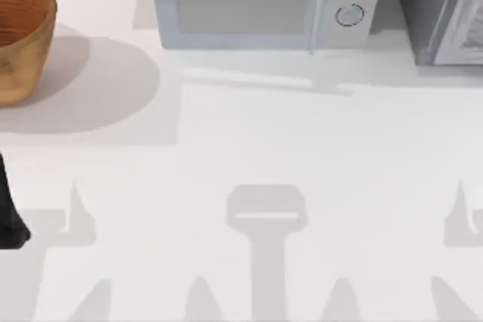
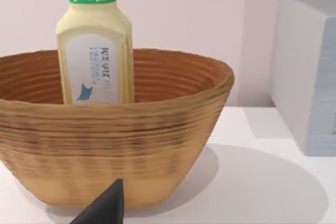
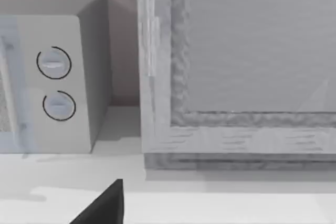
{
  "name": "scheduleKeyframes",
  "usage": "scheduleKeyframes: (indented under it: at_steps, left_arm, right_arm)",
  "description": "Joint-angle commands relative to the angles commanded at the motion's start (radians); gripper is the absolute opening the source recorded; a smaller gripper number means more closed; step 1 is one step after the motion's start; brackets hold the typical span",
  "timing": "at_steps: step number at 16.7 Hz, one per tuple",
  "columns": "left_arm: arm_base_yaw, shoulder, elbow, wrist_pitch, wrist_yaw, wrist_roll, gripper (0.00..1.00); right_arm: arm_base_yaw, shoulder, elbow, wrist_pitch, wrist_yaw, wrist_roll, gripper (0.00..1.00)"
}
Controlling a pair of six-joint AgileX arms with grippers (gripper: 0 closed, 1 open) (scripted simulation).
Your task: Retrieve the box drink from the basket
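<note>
The box drink (image 2: 94, 45) stands upright inside the basket (image 2: 115, 145), its neck well above the rim, left of the microwave (image 1: 260, 1). The left gripper (image 2: 107, 205) faces the basket's outer wall; whether either tool is apart or together, I cannot tell. Bare table (image 1: 249, 141) stretches in front of the microwave.

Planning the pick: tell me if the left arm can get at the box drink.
Probably yes: the box drink stands upright in the basket, neck above the rim, though the basket's wall is between its lower part and the left gripper.
</note>
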Motion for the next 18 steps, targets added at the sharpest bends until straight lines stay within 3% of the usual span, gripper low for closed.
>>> scheduleKeyframes:
  at_steps: [4, 8, 18]
  left_arm:
    - [0.007, 0.030, 0.004, 0.013, 0.005, -0.004, 1.00]
    - [0.042, 0.202, 0.057, 0.111, 0.035, -0.010, 1.00]
    - [0.180, 1.017, 0.387, 0.641, 0.178, 0.011, 1.00]
  right_arm:
    - [0.000, 0.000, 0.000, 0.000, 0.000, 0.000, 1.00]
    - [0.000, 0.000, 0.000, 0.000, 0.000, 0.000, 1.00]
    - [0.000, 0.000, 0.000, 0.000, 0.000, 0.000, 1.00]
